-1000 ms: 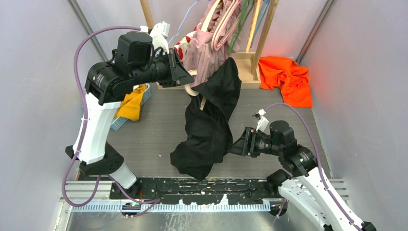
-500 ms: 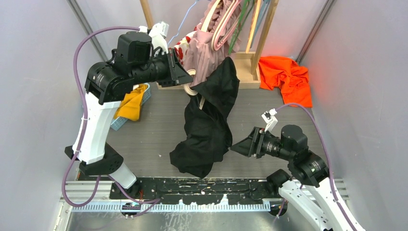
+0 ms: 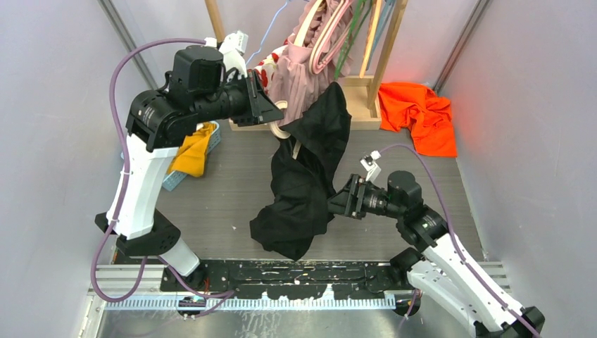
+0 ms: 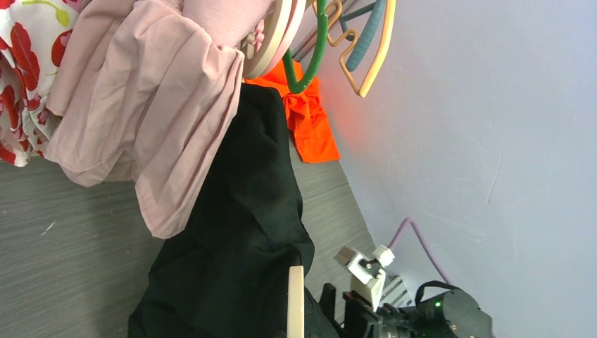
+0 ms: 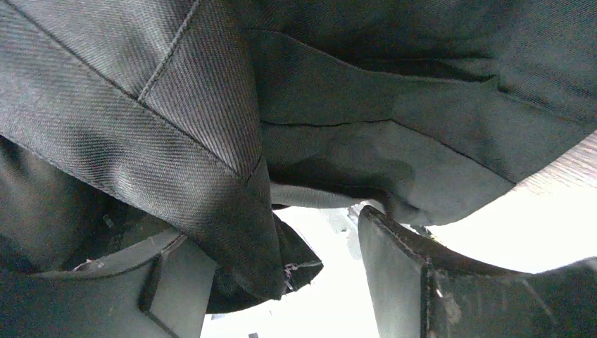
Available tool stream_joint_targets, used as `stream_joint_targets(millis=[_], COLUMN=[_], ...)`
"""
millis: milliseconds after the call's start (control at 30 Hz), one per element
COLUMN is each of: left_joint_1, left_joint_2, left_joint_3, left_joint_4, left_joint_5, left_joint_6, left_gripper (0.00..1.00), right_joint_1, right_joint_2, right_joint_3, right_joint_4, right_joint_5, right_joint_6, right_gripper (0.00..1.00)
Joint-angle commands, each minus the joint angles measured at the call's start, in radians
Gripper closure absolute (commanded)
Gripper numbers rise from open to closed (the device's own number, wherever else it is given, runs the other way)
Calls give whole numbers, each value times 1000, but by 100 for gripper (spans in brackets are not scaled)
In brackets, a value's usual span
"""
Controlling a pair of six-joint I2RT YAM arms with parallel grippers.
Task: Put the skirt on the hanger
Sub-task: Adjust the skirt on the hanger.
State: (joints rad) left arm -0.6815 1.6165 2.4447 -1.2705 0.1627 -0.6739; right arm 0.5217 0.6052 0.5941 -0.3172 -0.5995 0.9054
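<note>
Skirt (image 3: 303, 183) draped from the hanger (image 3: 281, 123) over the middle of the counter (image 3: 225, 190), its hem pooled toward the near edge.
The left hand (image 3: 273, 115) pinches the cream hanger and holds it high, so the black cloth hangs free. The right hand (image 3: 334, 204) is at the skirt's right edge with its fingers (image 5: 436, 289) spread and a fold lying between them, probably to lift the loose side. Half a second ago that hand stood clear to the right. It has since come in against the cloth, while the left hand has not moved.
</note>
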Motion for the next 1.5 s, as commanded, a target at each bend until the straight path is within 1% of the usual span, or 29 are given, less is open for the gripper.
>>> stream_joint_targets(millis=[0, 33, 100, 167, 200, 233, 267, 333, 400, 633, 800, 967, 1133, 1400, 1467], left_joint_1=[6, 5, 5, 5, 6, 5, 6, 6, 8, 8, 8, 10, 11, 12, 12], left_joint_2=[-43, -42, -38, -29, -27, -27, -27, -28, -25, -21, -24, -35, -42, -49, -51], left_joint_3=[7, 2, 0, 10, 13, 16, 17, 24, 31, 9, 22, 5, 20, 29, 31], left_joint_4=[135, 139, 138, 113, 99, 86, 69, 39, 4, -69, -102, -85, -97, -91, -89], left_joint_5=[56, 61, 74, 77, 77, 77, 74, 69, 65, 65, 70, 128, 147, 154, 154], left_joint_6=[-31, -35, -39, -37, -33, -30, -27, -18, -8, 30, 48, 44, 45, 41, 37], left_gripper=[92, 92, 92, 92, 92, 92, 92, 92, 92, 92, 92, 92, 92, 92, 92], right_joint_1=[52, 67, 86, 88, 88, 87, 83, 66, 32, -84, -159, -250, -396, -414, -413], right_joint_2=[47, 61, 78, 88, 86, 83, 81, 83, 87, 106, 115, 175, 233, 313, 336], right_joint_3=[-5, 1, 19, 60, 86, 124, 159, 232, 283, 371, 406, 373, 273, 202, 186], right_joint_4=[230, 235, 229, 161, 111, 54, 4, -90, -146, -179, -232, -264, -191, -115, -93], right_joint_5=[-23, -6, 42, 89, 117, 155, 182, 218, 213, 130, 128, 107, -33, -81, -114], right_joint_6=[54, 46, 26, -14, -44, -80, -117, -183, -223, -256, -300, -317, -280, -239, -229], right_gripper=[25, 28, 46, 76, 88, 95, 98, 99, 99, 99, 99, 99, 99, 98, 97])
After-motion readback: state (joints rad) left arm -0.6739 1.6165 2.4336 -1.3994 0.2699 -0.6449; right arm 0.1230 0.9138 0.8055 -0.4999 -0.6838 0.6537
